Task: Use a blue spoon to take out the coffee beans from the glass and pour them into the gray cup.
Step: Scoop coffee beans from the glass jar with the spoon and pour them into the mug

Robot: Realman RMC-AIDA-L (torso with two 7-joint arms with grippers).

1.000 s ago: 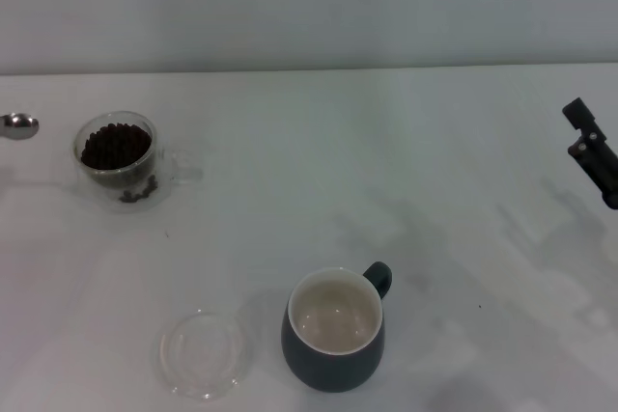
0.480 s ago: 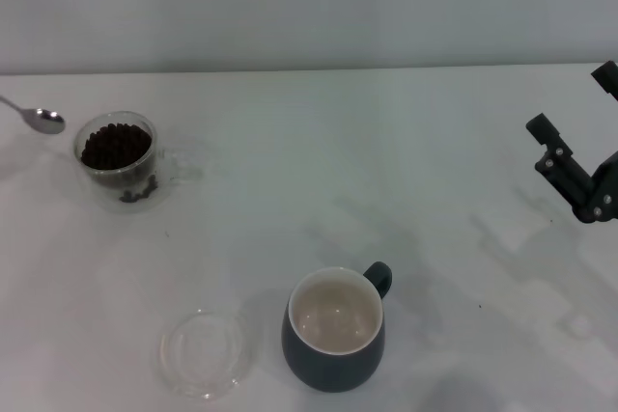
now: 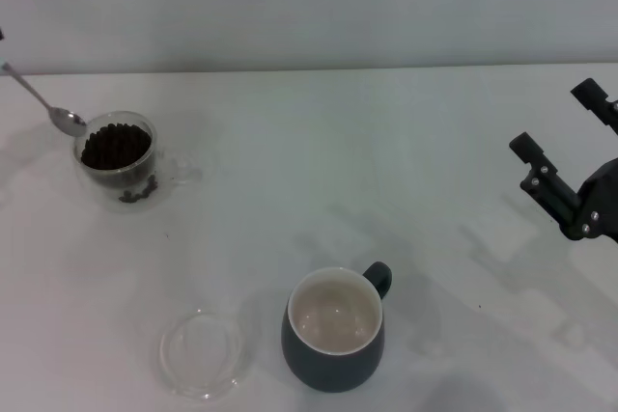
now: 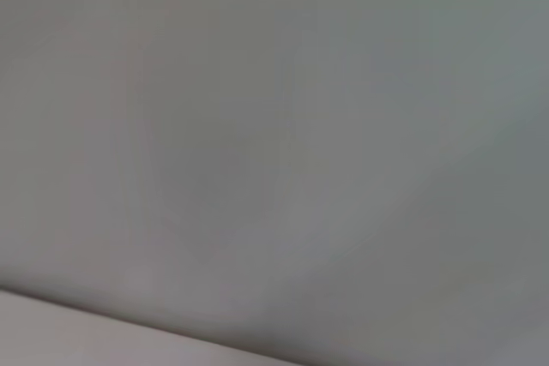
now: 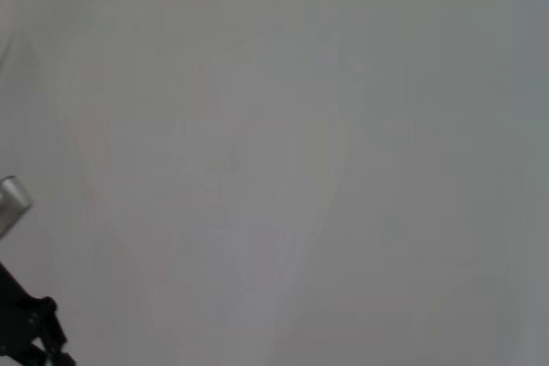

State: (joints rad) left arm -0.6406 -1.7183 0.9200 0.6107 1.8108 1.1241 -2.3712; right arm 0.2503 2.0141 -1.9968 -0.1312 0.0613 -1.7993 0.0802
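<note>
The right gripper [image 3: 563,150] has black, blocky jaws with small pale screws.

Head camera above, facing down

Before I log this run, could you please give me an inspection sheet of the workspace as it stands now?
Surface: white table, bare between the items.
Job's things: clear double-walled glass holding dark coffee beans, far left; metal teaspoon with its bowl at the glass's rim, shaft running up off the left edge, handle out of view; dark blue-gray mug with cream inside, near centre, no beans in it.
Clutter: flat clear round dish beside the mug.
Grippers: right gripper at the right edge, fingers apart, holding nothing; left gripper not seen.
Cables: nothing seen.
Surroundings: plain pale wall behind the table.
</note>
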